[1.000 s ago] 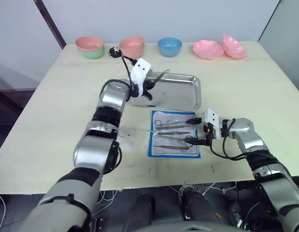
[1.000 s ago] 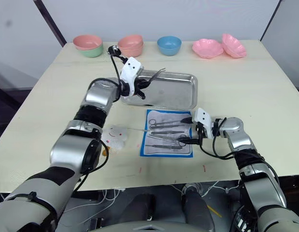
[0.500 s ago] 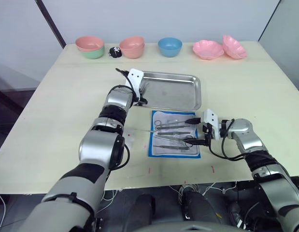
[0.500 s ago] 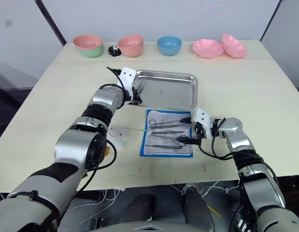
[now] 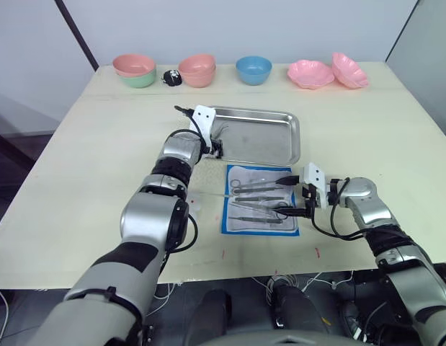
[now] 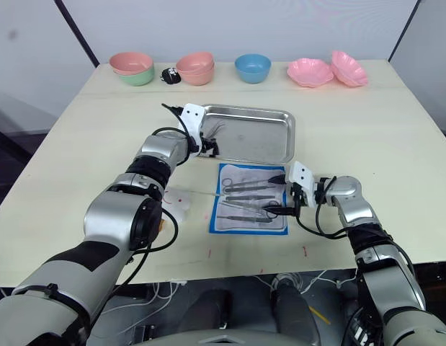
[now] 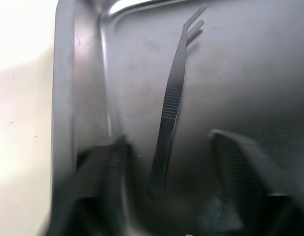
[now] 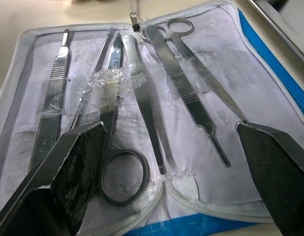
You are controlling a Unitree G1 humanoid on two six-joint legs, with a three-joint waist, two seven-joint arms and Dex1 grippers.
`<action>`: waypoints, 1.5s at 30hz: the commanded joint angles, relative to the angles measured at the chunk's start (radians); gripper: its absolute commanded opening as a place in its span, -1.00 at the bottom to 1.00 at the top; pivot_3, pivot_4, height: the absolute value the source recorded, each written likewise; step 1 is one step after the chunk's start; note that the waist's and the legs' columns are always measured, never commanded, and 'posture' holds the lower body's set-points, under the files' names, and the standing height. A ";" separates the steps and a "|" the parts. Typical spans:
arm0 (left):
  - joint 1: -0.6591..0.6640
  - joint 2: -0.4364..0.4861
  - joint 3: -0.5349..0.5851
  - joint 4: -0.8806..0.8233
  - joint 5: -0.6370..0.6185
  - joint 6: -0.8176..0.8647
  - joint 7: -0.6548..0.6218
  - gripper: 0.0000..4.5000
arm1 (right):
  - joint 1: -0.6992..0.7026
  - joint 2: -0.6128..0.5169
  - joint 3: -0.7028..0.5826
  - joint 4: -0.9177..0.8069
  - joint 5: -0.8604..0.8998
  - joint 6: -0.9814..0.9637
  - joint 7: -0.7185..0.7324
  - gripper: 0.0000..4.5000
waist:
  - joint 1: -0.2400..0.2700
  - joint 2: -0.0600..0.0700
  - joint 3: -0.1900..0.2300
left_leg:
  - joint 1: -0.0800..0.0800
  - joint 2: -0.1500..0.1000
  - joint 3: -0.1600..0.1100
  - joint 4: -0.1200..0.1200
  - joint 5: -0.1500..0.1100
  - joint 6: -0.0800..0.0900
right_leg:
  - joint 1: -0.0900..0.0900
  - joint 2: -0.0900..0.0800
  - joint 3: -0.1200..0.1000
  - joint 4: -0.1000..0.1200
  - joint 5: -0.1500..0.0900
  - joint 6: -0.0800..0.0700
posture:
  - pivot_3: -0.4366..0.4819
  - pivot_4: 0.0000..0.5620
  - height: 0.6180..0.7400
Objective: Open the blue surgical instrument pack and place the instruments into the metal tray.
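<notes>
The blue surgical instrument pack (image 5: pixel 259 200) lies open on the table just in front of the metal tray (image 5: pixel 297 137). Several silver instruments (image 8: pixel 142 98), scissors and forceps among them, lie on its whitish inner face. My right gripper (image 5: pixel 291 194) hovers open at the pack's right edge, with its fingers (image 8: pixel 78 162) spread either side of the tools. My left gripper (image 5: pixel 214 144) is low inside the tray's left end and open. A pair of tweezers (image 7: pixel 174 93) lies loose on the tray floor between its fingers (image 7: pixel 235 157).
Along the far edge of the table stand a green-and-pink bowl stack (image 5: pixel 134 70), a pink bowl (image 5: pixel 197 69), a blue bowl (image 5: pixel 253 69) and two pink shell dishes (image 5: pixel 310 73). A small black object (image 5: pixel 171 77) lies between the first two. A white smiling charm on the pack's zip cord lies left of the pack.
My left gripper came down from above the tray into its left end with the tweezers, then opened and let them go onto the tray floor. The right arm has stayed put.
</notes>
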 commanded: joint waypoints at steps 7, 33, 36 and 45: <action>-0.011 0.051 -0.046 -0.257 0.003 0.015 -0.118 0.98 | 0.073 -0.003 0.080 0.061 -0.102 0.030 -0.045 1.00 | 0.000 0.000 0.000 | 0.000 0.000 0.000 0.000 0.000 0.000 | 0.000 0.000 0.000 0.000 0.000 0.000 | -0.05 -0.47 1.00; 0.222 0.268 -0.263 -0.249 -0.012 -0.791 -1.160 0.98 | 0.090 -0.009 0.078 0.033 -0.096 0.043 -0.056 1.00 | 0.002 0.001 -0.001 | 0.000 0.001 0.004 -0.001 0.000 0.000 | 0.000 0.001 0.001 -0.001 0.000 -0.001 | -0.05 -0.47 1.00; 0.209 0.250 -0.265 -0.191 0.011 -0.819 -1.135 0.98 | 0.093 -0.008 0.077 0.027 -0.095 0.046 -0.059 1.00 | 0.003 0.001 -0.002 | 0.000 0.001 0.004 -0.001 0.000 0.000 | 0.001 0.001 0.000 -0.002 0.000 -0.001 | -0.05 -0.47 1.00; 0.189 0.258 -0.221 -0.177 -0.053 -0.825 -1.257 0.98 | 0.109 -0.013 0.078 -0.001 -0.094 0.057 -0.068 1.00 | 0.002 0.001 -0.002 | 0.000 0.001 0.004 -0.001 0.000 0.000 | 0.000 0.001 0.000 -0.001 0.000 0.000 | -0.05 -0.47 1.00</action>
